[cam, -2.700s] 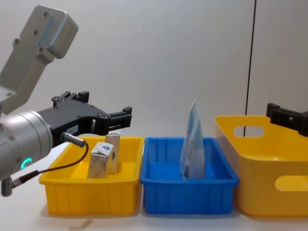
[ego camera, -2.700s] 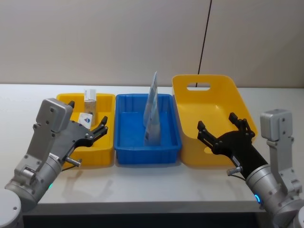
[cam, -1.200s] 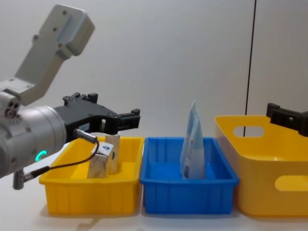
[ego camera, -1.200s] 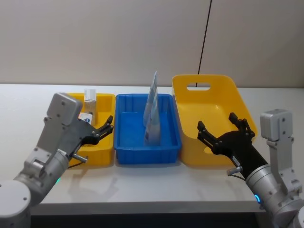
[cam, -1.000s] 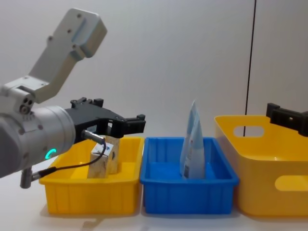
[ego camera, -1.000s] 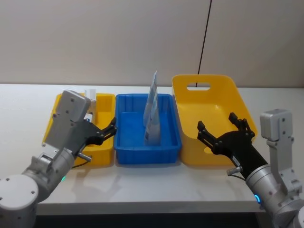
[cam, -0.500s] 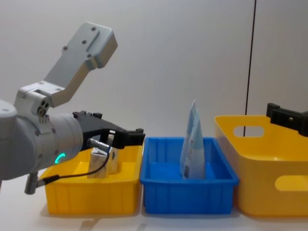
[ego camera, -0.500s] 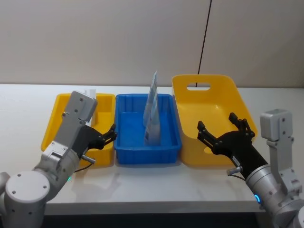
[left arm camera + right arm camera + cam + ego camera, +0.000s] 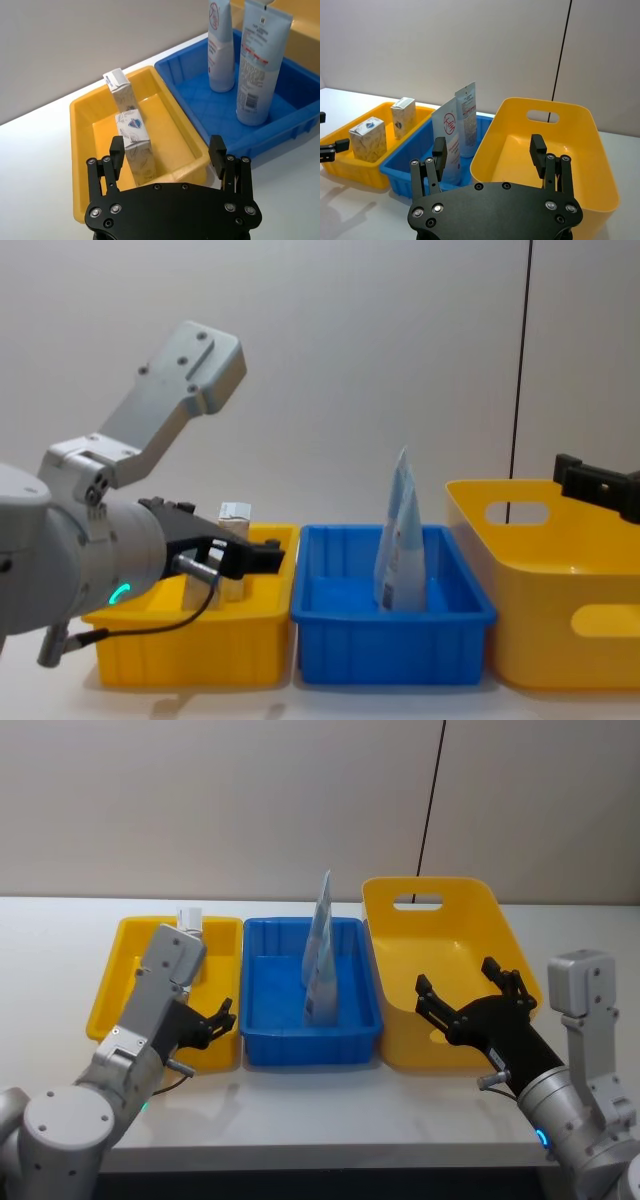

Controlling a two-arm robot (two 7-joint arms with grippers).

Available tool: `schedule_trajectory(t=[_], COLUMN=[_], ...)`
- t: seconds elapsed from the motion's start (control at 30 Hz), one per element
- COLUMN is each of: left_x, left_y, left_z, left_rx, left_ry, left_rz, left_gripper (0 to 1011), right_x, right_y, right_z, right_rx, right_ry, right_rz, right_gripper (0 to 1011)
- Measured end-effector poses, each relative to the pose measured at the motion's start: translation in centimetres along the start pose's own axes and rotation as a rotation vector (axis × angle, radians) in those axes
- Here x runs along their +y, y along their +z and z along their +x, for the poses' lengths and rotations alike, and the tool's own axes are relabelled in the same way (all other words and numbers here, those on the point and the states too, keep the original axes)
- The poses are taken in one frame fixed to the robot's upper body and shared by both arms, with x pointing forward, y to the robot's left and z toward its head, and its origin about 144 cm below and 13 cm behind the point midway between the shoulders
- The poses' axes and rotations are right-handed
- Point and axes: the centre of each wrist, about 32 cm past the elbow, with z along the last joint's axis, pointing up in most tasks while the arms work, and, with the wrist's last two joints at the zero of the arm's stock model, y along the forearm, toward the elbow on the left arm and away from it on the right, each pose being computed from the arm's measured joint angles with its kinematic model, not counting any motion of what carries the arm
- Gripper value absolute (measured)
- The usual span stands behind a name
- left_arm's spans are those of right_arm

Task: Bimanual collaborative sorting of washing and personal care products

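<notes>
Both arms I'm driving look the same: silver-grey round joint housings, boxy pale-grey upper links with small dark screw holes. The left arm (image 9: 90,560) has a teal LED ring (image 9: 120,593) and a thin black cable (image 9: 150,627) running off a metal plug. The right arm (image 9: 580,1105) has a blue LED (image 9: 541,1137). The left gripper (image 9: 167,147) and right gripper (image 9: 488,145) are matte black: chunky fingers, flat palm plates dotted with silver screws.
</notes>
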Motion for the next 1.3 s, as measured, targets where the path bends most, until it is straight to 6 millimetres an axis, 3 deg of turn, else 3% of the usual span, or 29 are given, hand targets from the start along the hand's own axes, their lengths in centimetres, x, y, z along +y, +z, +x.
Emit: schedule_trajectory(t=[0.67,1.3], left_x=[-1.5,-4.2], left_y=[-0.3,-1.0], left_z=[-0.2,0.3], left_rx=[-0.008,0.037], left_ry=[0.023,0.049], left_rz=[0.054,0.072], left_gripper=[1001,1001], right_x=[0.0,0.0], right_y=[0.0,0.0], right_z=[0.0,0.0], right_rx=[0.000,0.000], right_ry=[0.000,0.000], right_rz=[0.000,0.000], right_gripper=[1002,1002])
